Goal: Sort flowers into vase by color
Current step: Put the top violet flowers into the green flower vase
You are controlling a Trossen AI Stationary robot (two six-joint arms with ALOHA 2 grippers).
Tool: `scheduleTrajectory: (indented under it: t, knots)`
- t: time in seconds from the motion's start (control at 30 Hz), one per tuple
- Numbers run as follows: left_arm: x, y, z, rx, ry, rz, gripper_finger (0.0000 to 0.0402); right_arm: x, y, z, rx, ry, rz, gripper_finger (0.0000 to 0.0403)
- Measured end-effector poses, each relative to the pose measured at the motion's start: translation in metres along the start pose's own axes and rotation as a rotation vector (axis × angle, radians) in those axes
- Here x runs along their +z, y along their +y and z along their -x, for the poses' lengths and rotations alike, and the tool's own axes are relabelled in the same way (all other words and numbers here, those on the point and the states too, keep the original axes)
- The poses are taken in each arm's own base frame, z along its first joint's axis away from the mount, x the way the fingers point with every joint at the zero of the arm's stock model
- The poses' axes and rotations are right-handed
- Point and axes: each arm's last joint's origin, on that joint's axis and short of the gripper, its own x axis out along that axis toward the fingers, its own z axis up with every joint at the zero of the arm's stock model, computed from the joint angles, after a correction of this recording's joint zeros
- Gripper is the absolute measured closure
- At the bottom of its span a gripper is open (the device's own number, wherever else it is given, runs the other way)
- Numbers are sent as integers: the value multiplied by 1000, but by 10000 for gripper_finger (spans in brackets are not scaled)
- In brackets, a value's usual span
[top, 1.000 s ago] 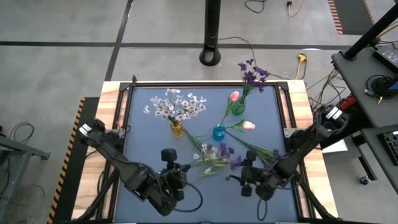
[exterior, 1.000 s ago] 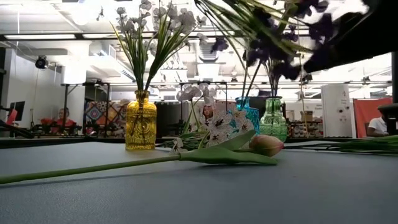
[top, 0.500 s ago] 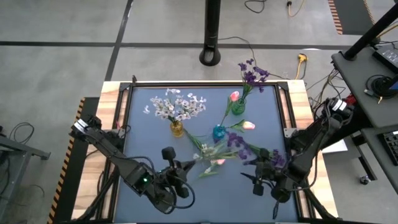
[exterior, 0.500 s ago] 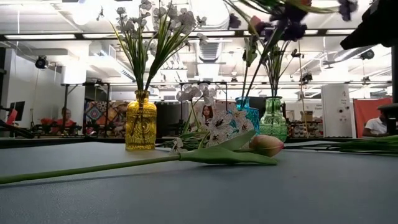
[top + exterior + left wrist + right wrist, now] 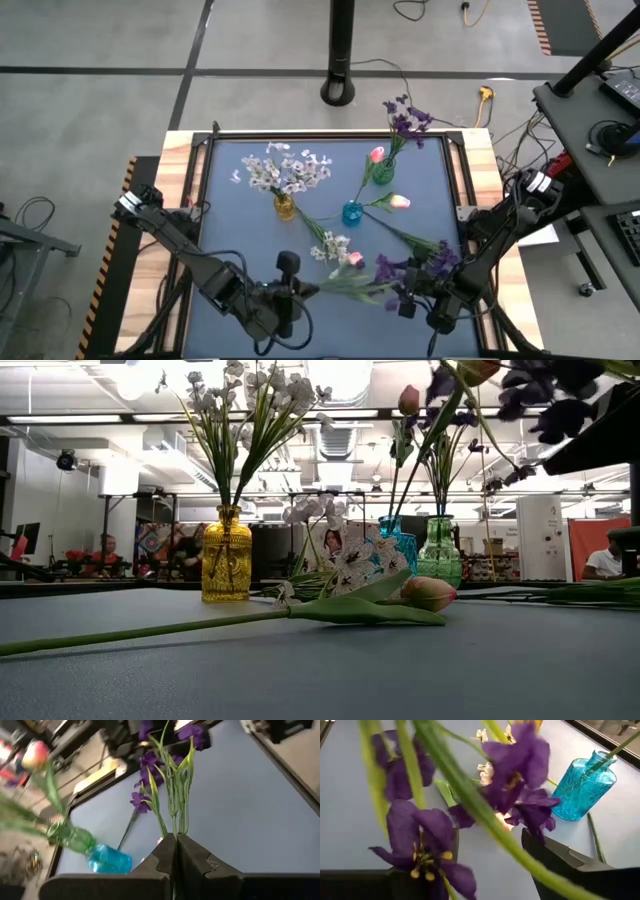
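Observation:
A dark purple spray (image 5: 405, 270) hangs above the near right of the table, with my left gripper (image 5: 303, 290) shut on its stems. The blossoms (image 5: 515, 765) sit over and between the fingers of my open right gripper (image 5: 408, 297). White flowers (image 5: 285, 170) stand in the yellow vase (image 5: 285, 207). More purple flowers (image 5: 405, 120) stand in the green vase (image 5: 382, 172). Pink tulips (image 5: 398, 201) rise from the blue vase (image 5: 352, 213). A white spray (image 5: 330, 247) and a pink tulip (image 5: 425, 593) lie flat on the mat. My left gripper pinches the bunched green stems at their lower end (image 5: 175, 827) between its two shut fingers. It comes from the table's left, and the stems run straight on past the fingertips. The spray is lifted clear of the table, blossoms toward the right. My right gripper: whether its fingers (image 5: 560, 855) touch the blossoms, I cannot tell.
A loose green stem (image 5: 410, 240) lies on the mat right of the centre. The three vases stand in the far half. The dark mat (image 5: 230, 250) has a raised frame with wooden boards beyond it. In the low view people sit in the room behind the table.
My left gripper has moved a little toward the near edge and rolled. The purple spray has swung from the table's middle toward the near right, staying lifted. Its blossoms now lie at my right gripper, which has shifted slightly toward the right edge.

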Motion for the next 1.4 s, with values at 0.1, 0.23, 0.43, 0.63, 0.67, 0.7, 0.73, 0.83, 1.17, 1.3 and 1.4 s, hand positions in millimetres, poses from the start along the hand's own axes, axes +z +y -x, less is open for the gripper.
scheduleTrajectory:
  t: [0.1, 0.23, 0.43, 0.63, 0.67, 0.7, 0.73, 0.83, 1.17, 1.3, 1.4]
  knots:
    - [4, 4, -1, -69, -36, -34, 402, 0, 1, 0, 2, -2, -5, 193]
    - [6, 8, -6, -179, -130, -75, 402, -1, 2, 2, 13, -5, -4, 193]
    - [-19, 28, -20, -182, -265, 40, 402, -5, 11, 0, 37, -33, 32, 193]
    - [-38, 30, -16, -125, -494, 128, 402, -6, 29, -10, -37, -207, 114, 193]
    - [-42, 30, -16, -112, -519, 142, 402, -5, 32, -12, -73, -249, 121, 193]
    - [-44, 32, -15, -97, -547, 159, 402, -4, 34, -13, -107, -286, 118, 193]
    - [-47, 32, -14, -83, -564, 170, 402, -3, 35, -13, -140, -312, 126, 193]
    - [-56, 32, -15, -19, -555, 196, 402, -3, 34, -14, -175, -320, 171, 193]
    - [-55, 38, -8, 81, -622, 300, 402, 17, 26, 3, -147, -344, 114, 193]
    - [-55, 35, -10, 64, -648, 274, 402, 16, 25, -1, -164, -351, 69, 193]
    - [-54, 35, -12, 75, -677, 297, 402, 12, 28, -9, -171, -358, 14, 191]
